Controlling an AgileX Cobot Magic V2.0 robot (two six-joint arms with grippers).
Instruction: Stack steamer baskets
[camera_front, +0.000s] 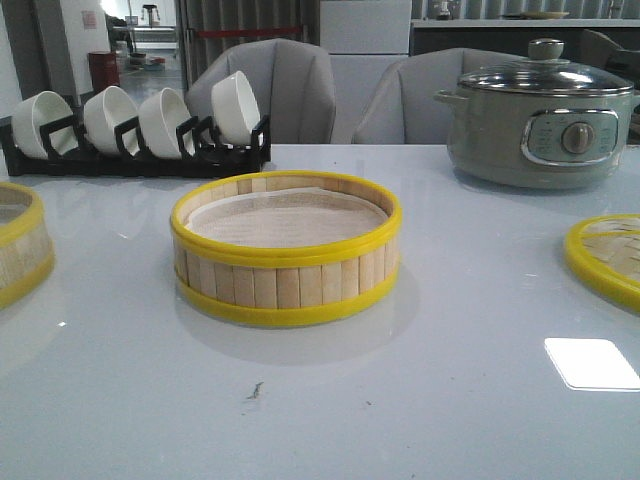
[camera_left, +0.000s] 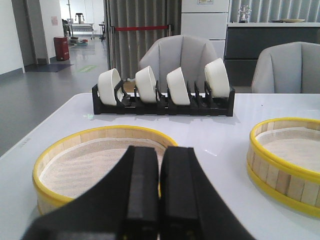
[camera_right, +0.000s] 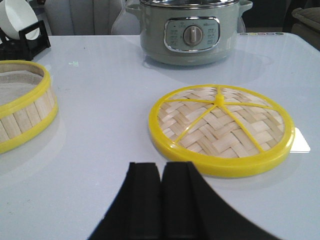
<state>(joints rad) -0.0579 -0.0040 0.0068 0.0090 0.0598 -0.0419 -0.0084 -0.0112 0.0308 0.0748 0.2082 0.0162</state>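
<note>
One steamer basket stands in the middle of the white table, its whitish liner showing; it also appears in the left wrist view and the right wrist view. A second steamer basket sits at the table's left edge, half cut off. In the left wrist view that second basket lies just beyond my left gripper, which is shut and empty. My right gripper is shut too, holding nothing, just short of the flat woven lid. Neither gripper shows in the front view.
A grey-green electric pot with a glass lid stands at the back right. A black rack holding several white bowls runs along the back left. The woven lid lies at the table's right edge. Grey chairs stand behind the table.
</note>
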